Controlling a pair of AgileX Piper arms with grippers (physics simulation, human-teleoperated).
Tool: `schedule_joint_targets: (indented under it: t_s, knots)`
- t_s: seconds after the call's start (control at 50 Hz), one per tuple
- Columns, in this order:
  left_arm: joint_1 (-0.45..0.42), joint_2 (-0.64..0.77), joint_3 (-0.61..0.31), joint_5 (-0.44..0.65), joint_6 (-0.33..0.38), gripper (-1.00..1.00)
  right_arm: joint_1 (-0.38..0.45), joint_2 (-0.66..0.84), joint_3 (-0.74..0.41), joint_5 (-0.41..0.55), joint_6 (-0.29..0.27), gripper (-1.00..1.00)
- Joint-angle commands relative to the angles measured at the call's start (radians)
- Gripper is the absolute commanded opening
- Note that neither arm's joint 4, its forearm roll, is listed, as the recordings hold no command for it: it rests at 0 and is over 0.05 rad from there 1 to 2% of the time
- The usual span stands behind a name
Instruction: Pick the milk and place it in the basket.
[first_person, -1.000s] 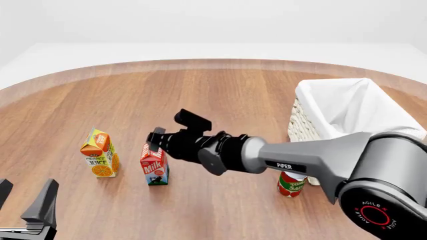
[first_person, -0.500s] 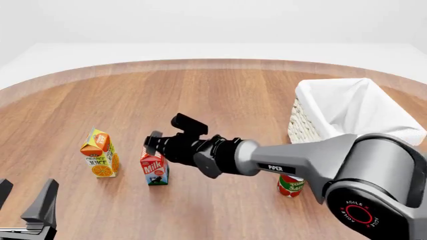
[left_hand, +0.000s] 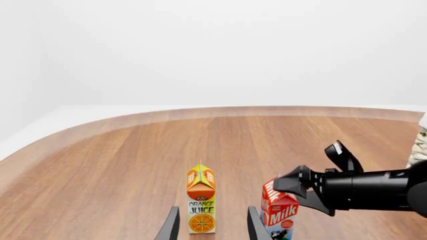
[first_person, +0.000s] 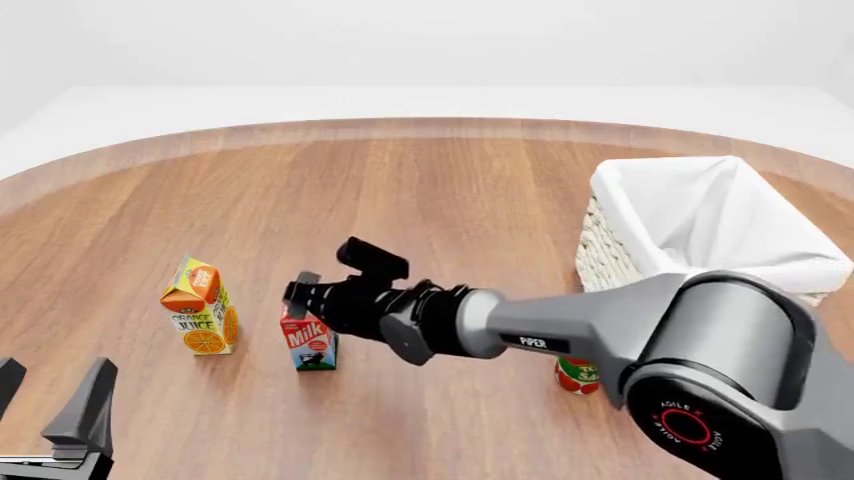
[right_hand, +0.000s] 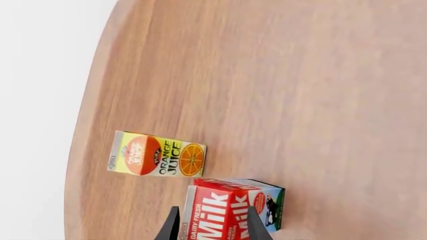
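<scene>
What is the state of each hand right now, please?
Left hand: open, holding nothing.
Right hand: open around the top of the milk, not yet closed on it.

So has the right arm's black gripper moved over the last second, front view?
Yes. The right gripper has slid left and lower in the picture, closing onto the top of the red-topped milk carton, which stands where it was.
</scene>
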Motion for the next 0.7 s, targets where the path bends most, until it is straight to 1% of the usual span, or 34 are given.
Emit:
schedule_joint_targets:
  t_s: [0.02,0.4,0.46,0.54,0.56,0.7]
  knots:
    - [0.0,0.0,0.0,0.0,0.0,1.0,0.021,0.023,0.019,-0.029,0.023,1.0]
    - [0.0,0.0,0.0,0.0,0.0,1.0,0.032,0.06,0.001,-0.042,0.043,1.0]
    - [0.0,0.0,0.0,0.0,0.0,1.0,0.034,0.069,0.003,-0.051,0.051,1.0]
    - [0.0,0.0,0.0,0.0,0.0,1.0,0.052,0.072,0.026,-0.08,0.077,1.0]
    - [0.0,0.0,0.0,0.0,0.0,1.0,0.046,0.076,0.018,-0.072,0.072,-1.0]
    - [0.0,0.0,0.0,0.0,0.0,1.0,0.05,0.066,0.033,-0.089,0.075,-1.0]
